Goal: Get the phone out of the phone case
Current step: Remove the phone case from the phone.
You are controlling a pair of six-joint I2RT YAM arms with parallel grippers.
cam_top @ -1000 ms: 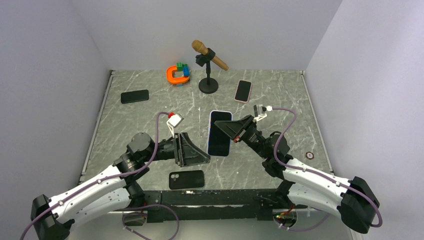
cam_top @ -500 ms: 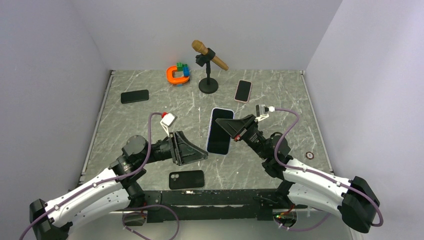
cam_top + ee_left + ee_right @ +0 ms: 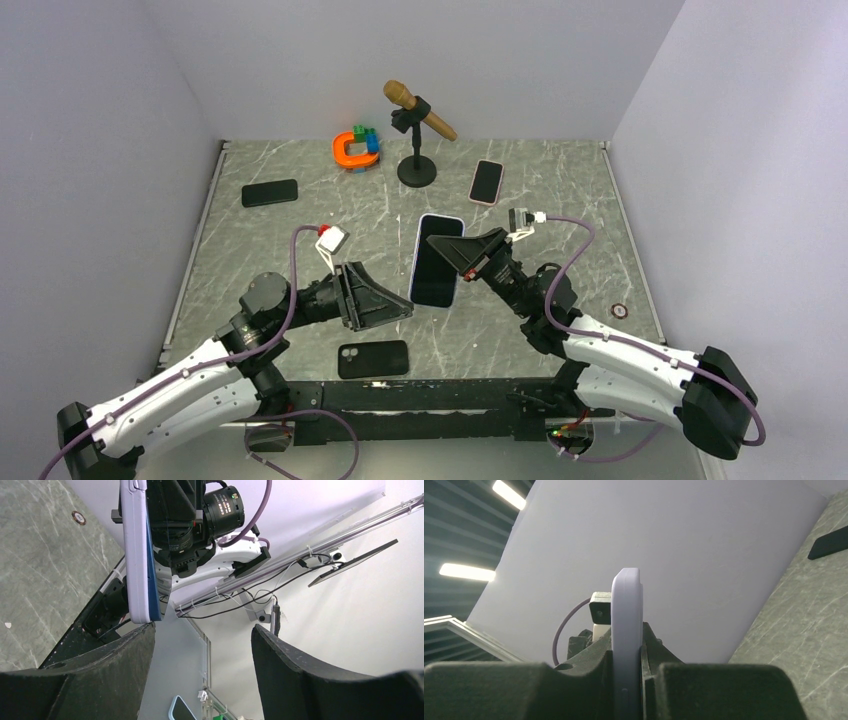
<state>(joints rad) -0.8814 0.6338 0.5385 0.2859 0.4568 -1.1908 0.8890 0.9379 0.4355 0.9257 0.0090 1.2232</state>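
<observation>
Phone, in its lilac case, is held clear of the counter near the middle, screen up in the top view. The right jaws are clenched on it from its right side, one finger lying across the upper part of the screen. The right wrist view shows the case edge-on, pinched between the two fingers. In the left wrist view the phone stands on edge with a blue strip down one side.

The left jaws are released and empty, reaching in from the left. The tip of one finger sits just beside the phone's near corner. I cannot tell whether it touches.

A black case lies on the near part of the counter by the left arm. Farther back are a dark phone, a pink phone, a mic on a stand and an orange toy.
</observation>
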